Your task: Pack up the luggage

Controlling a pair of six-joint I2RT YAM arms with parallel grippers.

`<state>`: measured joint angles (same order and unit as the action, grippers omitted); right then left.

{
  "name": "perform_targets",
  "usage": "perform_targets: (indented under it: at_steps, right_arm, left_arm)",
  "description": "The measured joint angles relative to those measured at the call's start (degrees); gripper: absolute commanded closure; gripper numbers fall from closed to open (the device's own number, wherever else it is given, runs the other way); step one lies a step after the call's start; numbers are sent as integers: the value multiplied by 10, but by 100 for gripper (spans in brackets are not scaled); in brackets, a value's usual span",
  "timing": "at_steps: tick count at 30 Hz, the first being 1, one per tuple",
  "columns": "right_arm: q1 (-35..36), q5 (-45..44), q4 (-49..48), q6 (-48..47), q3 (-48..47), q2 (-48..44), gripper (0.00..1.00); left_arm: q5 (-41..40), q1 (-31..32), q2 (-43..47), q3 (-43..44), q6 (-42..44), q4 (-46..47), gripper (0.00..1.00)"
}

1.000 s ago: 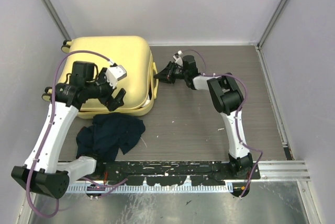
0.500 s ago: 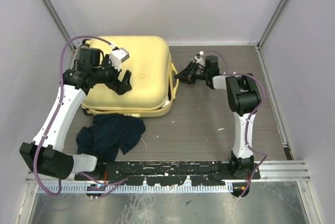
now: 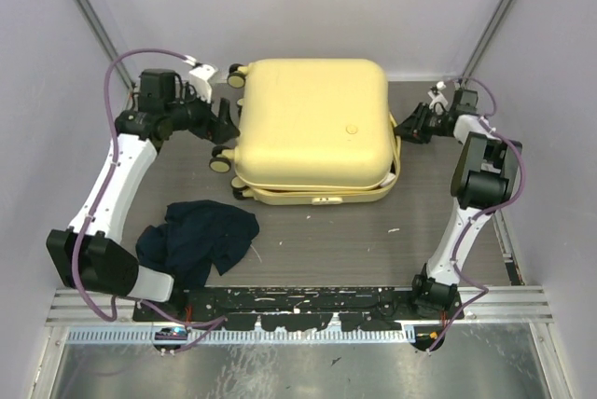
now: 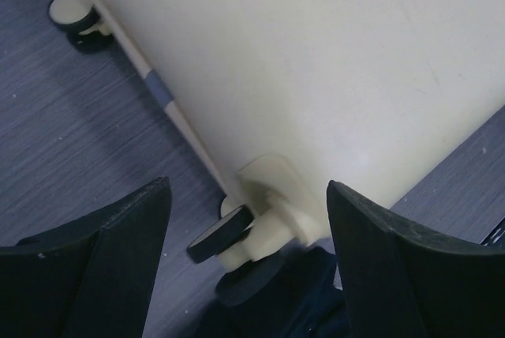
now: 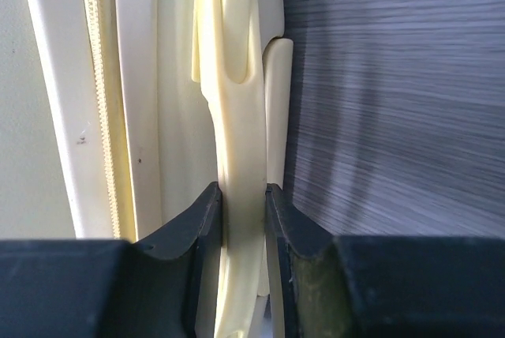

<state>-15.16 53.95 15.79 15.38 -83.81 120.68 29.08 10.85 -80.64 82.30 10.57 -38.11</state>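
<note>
The luggage [image 3: 312, 124] is a pale-yellow hard-shell suitcase lying closed on the table's far middle. Its wheels [image 3: 222, 163] face left. My right gripper [image 3: 409, 129] is shut on the yellow handle [image 5: 237, 148] at the suitcase's right side. The right wrist view shows both fingers [image 5: 201, 223] pinching the handle, with the zipper [image 5: 99, 77] to the left. My left gripper [image 3: 226, 121] is open at the suitcase's left side by the wheels. In the left wrist view a wheel [image 4: 221, 234] sits between my open fingers [image 4: 126, 243], untouched, under the shell [image 4: 316, 61].
A dark navy garment [image 3: 196, 236] lies crumpled on the table at the near left, and part of it shows under the wheel in the left wrist view [image 4: 316, 298]. Grey walls close in on three sides. A metal rail [image 3: 298, 301] runs along the near edge.
The suitcase has slid to the right across the table with my right gripper on its handle. My left gripper has come off the lid and now stands at the wheel side.
</note>
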Motion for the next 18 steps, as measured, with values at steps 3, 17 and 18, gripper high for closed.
perform_targets:
  at_steps: [3, 17, 18]
  right_arm:
    - [-25, -26, 94, -86, -53, 10, 99]
    - [-42, -68, 221, -228, -133, 32, 99]
    - [-40, -70, 223, -229, -134, 32, 99]
  left_arm:
    - [33, -55, -24, 20, -39, 9, 27]
    - [-57, -150, -195, 141, -47, 9, 31]
    - [-63, -150, -202, 142, -42, 9, 32]
